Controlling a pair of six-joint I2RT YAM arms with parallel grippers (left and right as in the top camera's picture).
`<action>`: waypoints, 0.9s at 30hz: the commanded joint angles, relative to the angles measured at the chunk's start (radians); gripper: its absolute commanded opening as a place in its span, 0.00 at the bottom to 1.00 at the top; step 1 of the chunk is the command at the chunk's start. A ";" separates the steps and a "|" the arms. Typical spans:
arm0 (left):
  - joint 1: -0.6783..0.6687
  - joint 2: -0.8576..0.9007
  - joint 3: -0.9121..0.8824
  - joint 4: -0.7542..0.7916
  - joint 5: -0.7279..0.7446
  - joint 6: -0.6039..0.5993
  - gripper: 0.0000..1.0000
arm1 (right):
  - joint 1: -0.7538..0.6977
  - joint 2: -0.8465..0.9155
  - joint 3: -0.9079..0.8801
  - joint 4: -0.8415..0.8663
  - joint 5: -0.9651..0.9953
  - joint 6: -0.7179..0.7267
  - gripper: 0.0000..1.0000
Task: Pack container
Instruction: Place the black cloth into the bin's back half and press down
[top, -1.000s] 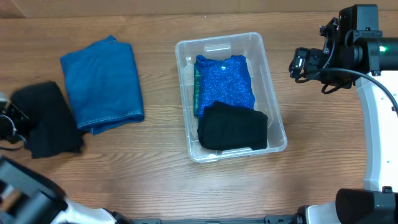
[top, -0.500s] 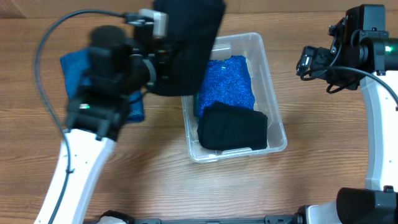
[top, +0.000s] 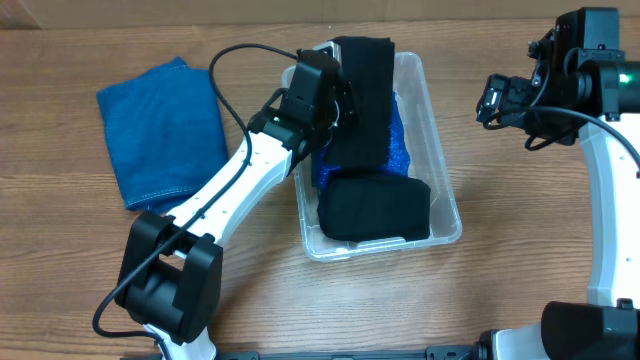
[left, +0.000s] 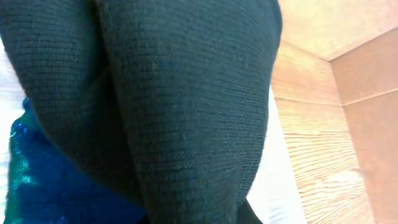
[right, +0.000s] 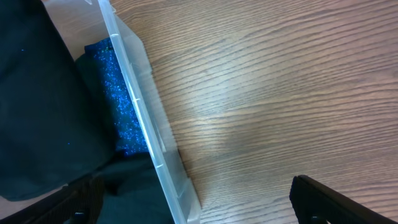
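Note:
The clear container (top: 443, 160) sits mid-table. Inside lie a sparkly blue cloth (top: 397, 138) and a folded black cloth (top: 375, 208) at its near end. My left gripper (top: 335, 98) reaches over the container's far left part, shut on a second black cloth (top: 362, 95) that drapes down over the blue one. This cloth fills the left wrist view (left: 186, 93), hiding the fingers; the sparkly blue cloth (left: 25, 180) shows below it. My right gripper (right: 196, 194) is open and empty, right of the container's wall (right: 143, 124).
A folded plain blue cloth (top: 165, 130) lies on the table left of the container. The right arm (top: 575, 70) stands at the right edge. Bare wood table (top: 520, 200) lies right of the container.
The left arm picked the black cloth up from the far left, swung it right, and now holds it lower over the container. The right arm has barely moved.

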 joint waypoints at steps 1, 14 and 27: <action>-0.004 -0.009 0.019 0.027 0.029 -0.051 0.04 | -0.002 -0.003 -0.007 0.010 0.008 0.005 1.00; 0.010 -0.008 0.019 -0.187 -0.087 -0.311 0.04 | -0.002 -0.003 -0.007 0.011 0.008 0.005 1.00; -0.008 -0.114 0.019 -0.051 -0.142 0.083 1.00 | -0.002 -0.003 -0.007 0.016 0.008 0.005 1.00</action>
